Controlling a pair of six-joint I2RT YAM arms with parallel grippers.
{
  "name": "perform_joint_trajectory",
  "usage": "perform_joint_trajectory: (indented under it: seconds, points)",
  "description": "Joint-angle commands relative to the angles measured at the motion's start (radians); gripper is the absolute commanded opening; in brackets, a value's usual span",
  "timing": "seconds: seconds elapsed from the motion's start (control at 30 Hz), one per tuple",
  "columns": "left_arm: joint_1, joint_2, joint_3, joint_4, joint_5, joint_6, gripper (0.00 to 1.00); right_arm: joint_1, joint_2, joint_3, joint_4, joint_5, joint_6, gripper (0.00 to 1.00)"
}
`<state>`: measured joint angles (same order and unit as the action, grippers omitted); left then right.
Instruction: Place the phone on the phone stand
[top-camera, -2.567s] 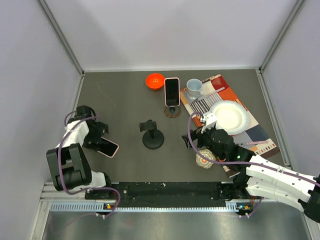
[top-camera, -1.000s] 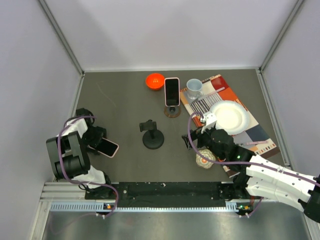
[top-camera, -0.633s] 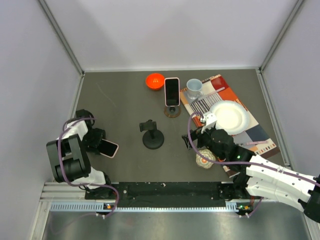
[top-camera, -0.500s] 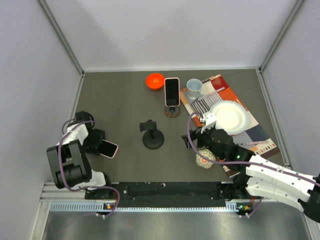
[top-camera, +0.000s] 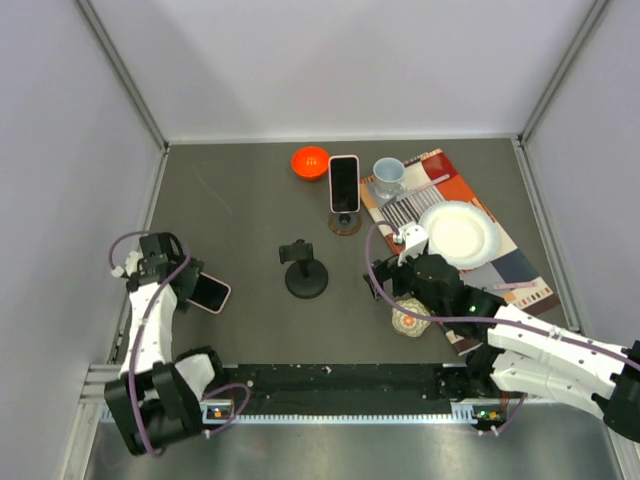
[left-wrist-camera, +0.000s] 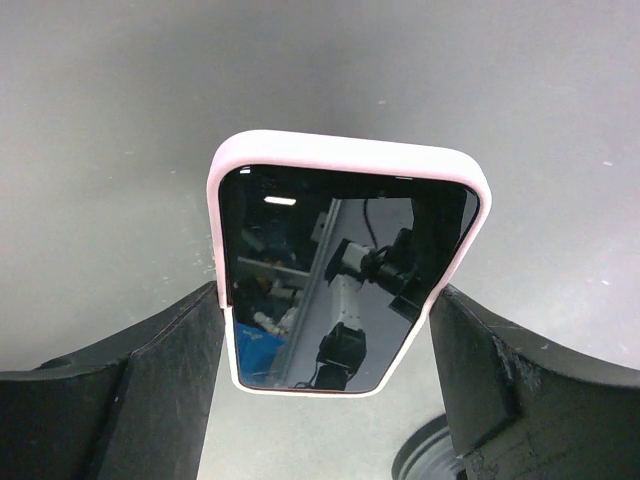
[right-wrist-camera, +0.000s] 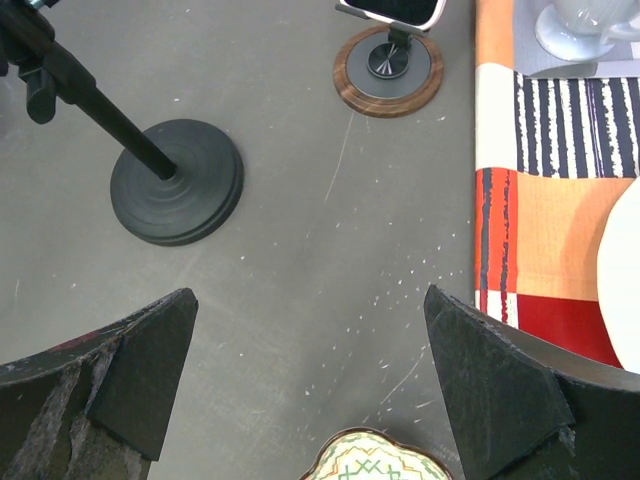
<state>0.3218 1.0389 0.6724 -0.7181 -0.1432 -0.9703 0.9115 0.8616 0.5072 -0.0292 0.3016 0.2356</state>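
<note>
Phone (left-wrist-camera: 345, 270), pink-cased and screen up, lies between the fingers (left-wrist-camera: 150, 390) of the left gripper (top-camera: 190, 287), which clamp its two long edges near one end. It is at the left side of the table (top-camera: 240, 210), well apart from the black stand (top-camera: 305, 275) in the middle. It hangs clear of the table top. The right gripper (right-wrist-camera: 308, 300) hovers just right of the stand with its fingers spread wide, holding nothing, a patterned disc (top-camera: 410, 320) close beside it. Farther back, another phone (top-camera: 343, 183) stands upright on a wooden base (right-wrist-camera: 388, 70), between an orange bowl (top-camera: 310, 161) and a cup (top-camera: 388, 175). The cup and a white plate (top-camera: 455, 232) sit on a striped mat (top-camera: 520, 268).
</note>
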Motion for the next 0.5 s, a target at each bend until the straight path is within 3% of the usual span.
perform_joint_trajectory:
  seconds: [0.0,0.23,0.47]
  points:
    - [-0.001,-0.132,-0.028,0.077,0.042,0.054,0.0,-0.008,0.011,0.076,-0.023,-0.019,0.007,0.97]
    - [-0.012,-0.316,-0.04,0.106,0.083,0.154,0.0,-0.008,0.02,0.116,-0.066,-0.109,0.005,0.97]
    - [-0.03,-0.539,0.152,0.201,0.224,0.315,0.0,-0.008,0.043,0.203,-0.098,-0.275,0.025,0.98]
